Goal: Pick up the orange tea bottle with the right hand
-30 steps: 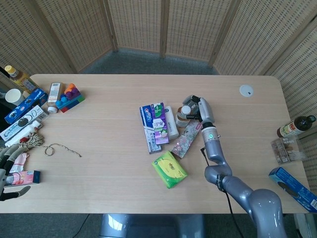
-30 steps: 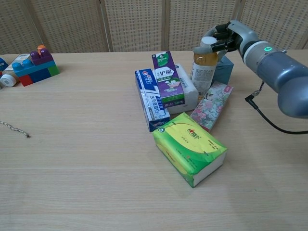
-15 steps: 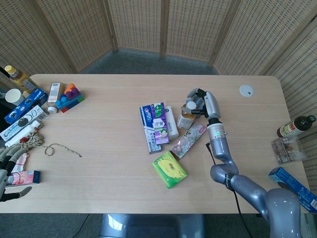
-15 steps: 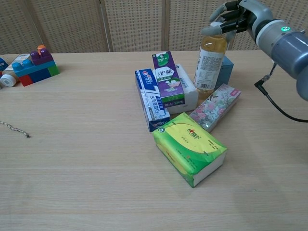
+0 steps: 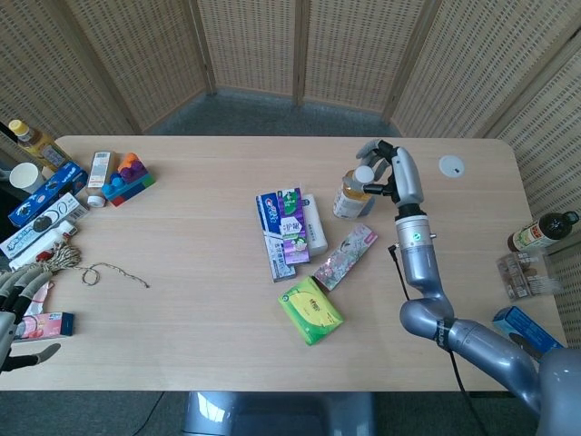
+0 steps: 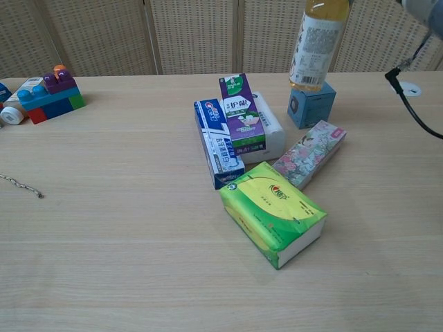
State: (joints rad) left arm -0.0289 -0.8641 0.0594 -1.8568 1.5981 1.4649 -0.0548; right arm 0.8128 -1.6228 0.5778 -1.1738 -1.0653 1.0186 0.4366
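Note:
The orange tea bottle (image 5: 349, 193) with a white cap and white label hangs in the air above the table, its base over the small blue box (image 6: 311, 105). My right hand (image 5: 388, 175) grips it near the cap. In the chest view only the bottle's body (image 6: 317, 43) shows, and the hand is cut off by the top edge. My left hand (image 5: 13, 309) hovers over the table's near left corner, fingers spread, holding nothing.
Below the bottle lie toothpaste boxes (image 5: 283, 222), a white pack (image 5: 315, 224), a floral tissue pack (image 5: 345, 255) and a green tissue pack (image 5: 310, 310). Toy blocks (image 5: 127, 177) and snack boxes (image 5: 41, 211) sit at far left. A string (image 5: 109, 271) lies left of centre. A dark bottle (image 5: 541, 231) stands at right.
My right hand has lifted the tea bottle up off the table and away from the packs. The floral pack shifted slightly. The left hand has stayed put.

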